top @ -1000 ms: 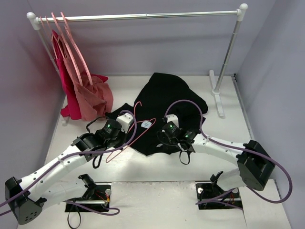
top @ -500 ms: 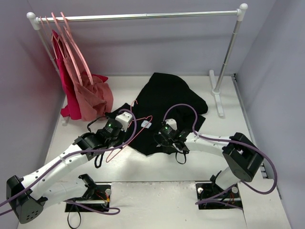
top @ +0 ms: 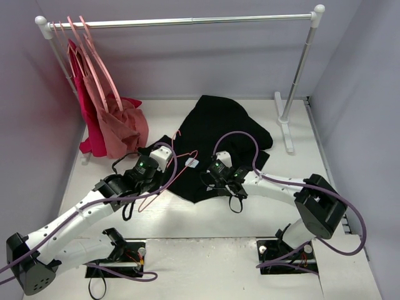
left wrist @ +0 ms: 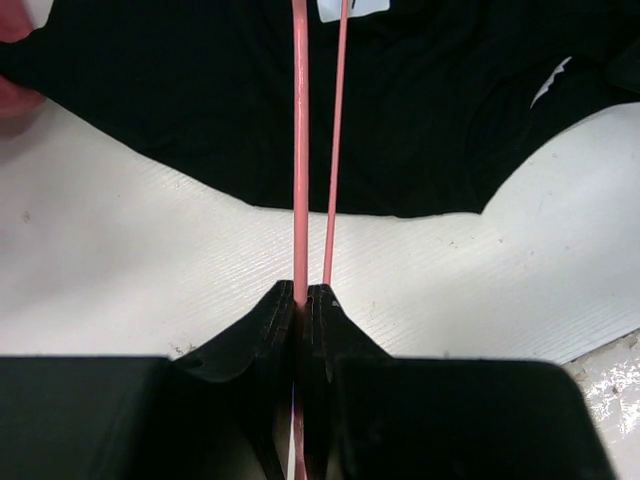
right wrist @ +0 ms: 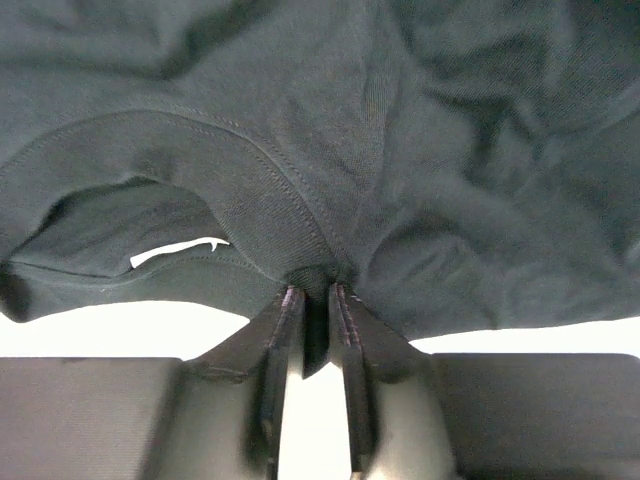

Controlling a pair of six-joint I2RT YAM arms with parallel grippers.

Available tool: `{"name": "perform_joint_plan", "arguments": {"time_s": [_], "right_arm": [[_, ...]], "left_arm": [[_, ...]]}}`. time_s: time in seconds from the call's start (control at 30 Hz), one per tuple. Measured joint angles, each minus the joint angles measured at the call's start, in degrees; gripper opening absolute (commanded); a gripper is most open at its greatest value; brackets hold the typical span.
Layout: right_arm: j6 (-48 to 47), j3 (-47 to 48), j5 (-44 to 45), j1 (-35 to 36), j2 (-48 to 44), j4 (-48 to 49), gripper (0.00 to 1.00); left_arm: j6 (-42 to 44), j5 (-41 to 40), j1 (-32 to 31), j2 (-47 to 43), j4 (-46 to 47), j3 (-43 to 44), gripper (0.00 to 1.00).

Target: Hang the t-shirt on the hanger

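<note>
The left gripper [left wrist: 303,292] is clenched on the hanger [left wrist: 300,150], its fingers [left wrist: 262,325] pressed together around one thin pink rod. A second rod of the frame runs just to the right of the first. Both reach forward from the fingertips over the white table [left wrist: 130,250] and onto the t-shirt [left wrist: 440,100], which lies flat ahead of the jaws.

The right gripper [right wrist: 318,290] is grasping the t-shirt: a fold of black fabric at a ribbed, stitched band is pinched between its fingers [right wrist: 277,330]. The rest of the cloth spreads ahead and to both sides.

Far beyond both tools stands a rail [top: 187,22], with a crimson garment [top: 87,134] and a rose garment [top: 128,128] hanging at its left end.
</note>
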Motion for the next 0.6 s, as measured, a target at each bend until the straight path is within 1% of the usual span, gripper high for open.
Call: {"name": "perform_joint_plan", "arguments": {"time_s": [0.03,0.07,0.13,0.27,0.37,0.43,0.6], "right_arm": [[-0.35,0.5,0.28,0.0,-0.22,-0.2,0.24],[-0.61,0.9,0.59,0.0,-0.39,-0.35,0.32],[-1.22,1.36,1.27,0.0,-0.59,-0.46,0.34],[-1.4,1.38,2.45,0.0,-0.57,-0.87,0.34],[-1.33,1.38,3.67,0.0,-0.04,-0.85,0.33],[-1.31,1.38,4.22,0.0,0.83,-0.85,0.3],[-1.46,1.38,4.46,0.52,1.9,-0.76,0.29]], "left_arm": [[0.07,0.17,0.0,-0.26,0.0,0.0,0.0],[0.11,0.26,0.0,-0.46,0.02,0.0,0.0],[0.28,0.46,0.0,-0.76,0.07,0.0,0.0],[0.33,0.87,0.04,-0.83,0.37,-0.02,0.0],[0.31,1.18,0.04,-0.85,0.48,-0.17,0.0],[0.31,1.2,0.04,-0.87,0.52,-0.42,0.0],[0.31,1.18,0.04,-1.03,0.48,-0.52,0.0]]}}
